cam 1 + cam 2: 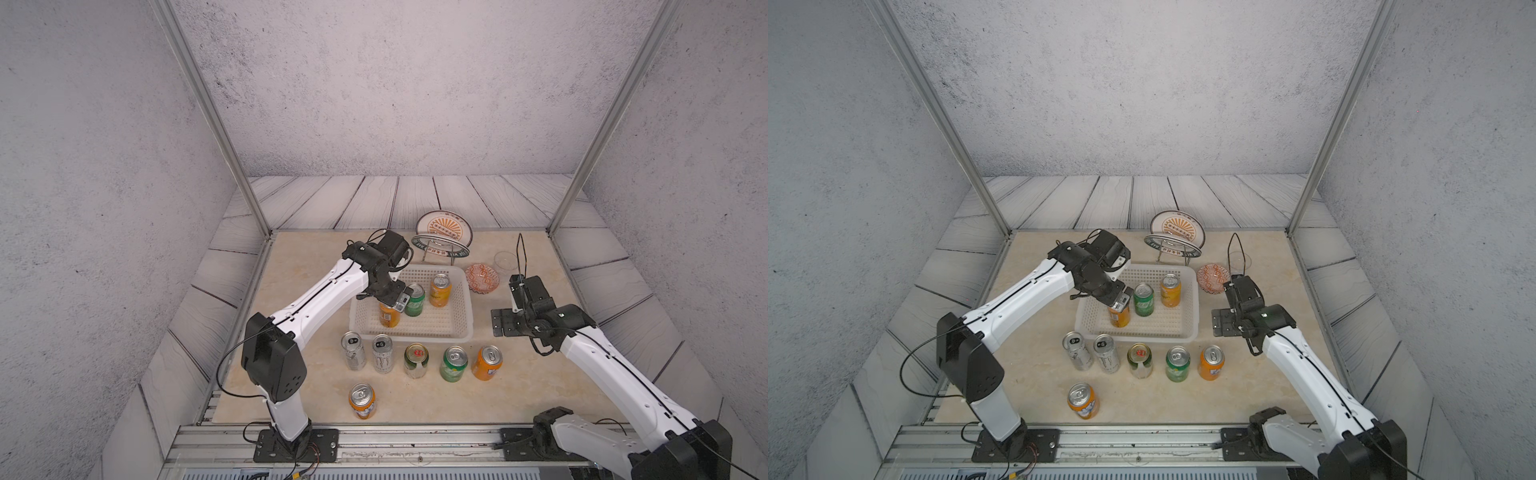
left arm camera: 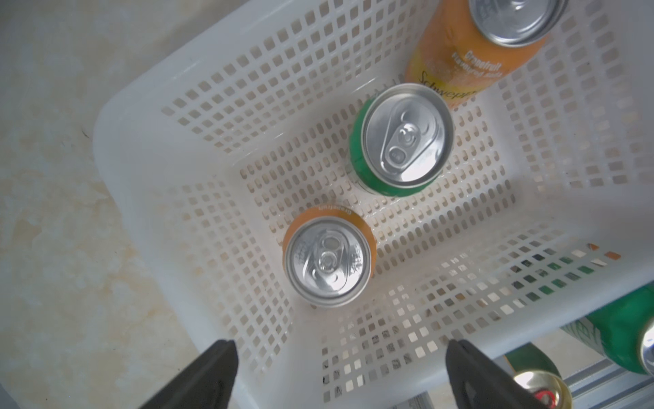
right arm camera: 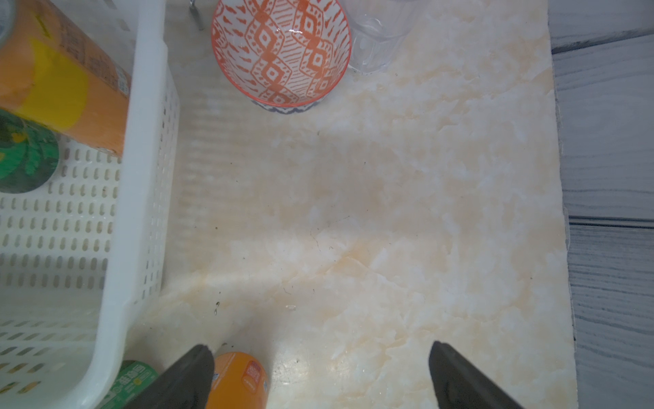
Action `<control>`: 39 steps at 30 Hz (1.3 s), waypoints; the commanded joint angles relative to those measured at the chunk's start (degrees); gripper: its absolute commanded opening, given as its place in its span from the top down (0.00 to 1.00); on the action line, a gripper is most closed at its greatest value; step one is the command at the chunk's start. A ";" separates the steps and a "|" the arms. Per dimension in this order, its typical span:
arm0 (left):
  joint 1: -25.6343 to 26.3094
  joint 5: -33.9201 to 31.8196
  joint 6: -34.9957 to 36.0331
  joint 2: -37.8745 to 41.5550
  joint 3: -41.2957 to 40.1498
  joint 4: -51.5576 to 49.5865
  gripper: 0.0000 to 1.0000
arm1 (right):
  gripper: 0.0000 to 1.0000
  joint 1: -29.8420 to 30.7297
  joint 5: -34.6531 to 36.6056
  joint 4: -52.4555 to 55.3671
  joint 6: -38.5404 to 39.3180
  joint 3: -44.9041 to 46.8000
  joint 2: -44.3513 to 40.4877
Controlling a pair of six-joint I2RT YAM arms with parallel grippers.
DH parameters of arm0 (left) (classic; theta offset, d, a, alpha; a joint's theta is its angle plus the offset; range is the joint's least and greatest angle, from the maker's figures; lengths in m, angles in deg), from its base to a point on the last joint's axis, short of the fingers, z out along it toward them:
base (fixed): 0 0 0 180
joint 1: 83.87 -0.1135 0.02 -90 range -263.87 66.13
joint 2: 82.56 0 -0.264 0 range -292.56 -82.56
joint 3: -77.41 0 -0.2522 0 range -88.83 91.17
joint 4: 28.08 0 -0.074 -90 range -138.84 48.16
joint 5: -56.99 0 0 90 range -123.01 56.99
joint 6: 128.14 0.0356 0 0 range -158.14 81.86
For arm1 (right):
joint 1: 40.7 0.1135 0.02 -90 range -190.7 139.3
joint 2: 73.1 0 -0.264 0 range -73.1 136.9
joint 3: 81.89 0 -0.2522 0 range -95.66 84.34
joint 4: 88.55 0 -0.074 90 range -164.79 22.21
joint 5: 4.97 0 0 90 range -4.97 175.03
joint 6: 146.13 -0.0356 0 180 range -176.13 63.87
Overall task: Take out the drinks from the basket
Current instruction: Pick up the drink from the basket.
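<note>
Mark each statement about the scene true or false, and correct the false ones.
1. Three cans stand in the basket. True.
2. The left gripper is shut on a can. False: it is open over the basket and holds nothing.
3. Six cans stand on the table outside the basket. True.
4. The bowl lies in the basket. False: it stands on the table beside the basket.
5. The right gripper is open and empty. True.
</note>
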 commanded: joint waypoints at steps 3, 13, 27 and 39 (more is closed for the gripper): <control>-1.01 0.29 1.98 -4.88 3.35 -3.12 0.01 | 0.00 -0.40 -0.57 0.46 0.23 0.09 0.23; -1.46 2.54 1.51 -10.46 2.44 -0.95 0.03 | 0.00 -0.39 -0.78 0.34 0.20 0.09 0.03; -1.46 1.29 0.00 -14.11 1.52 0.98 0.23 | 0.01 -0.49 -0.78 0.32 0.23 0.18 -0.12; -1.46 -0.53 0.06 -10.21 0.97 -0.56 0.32 | 0.01 -0.54 -0.78 0.23 0.24 0.18 -0.34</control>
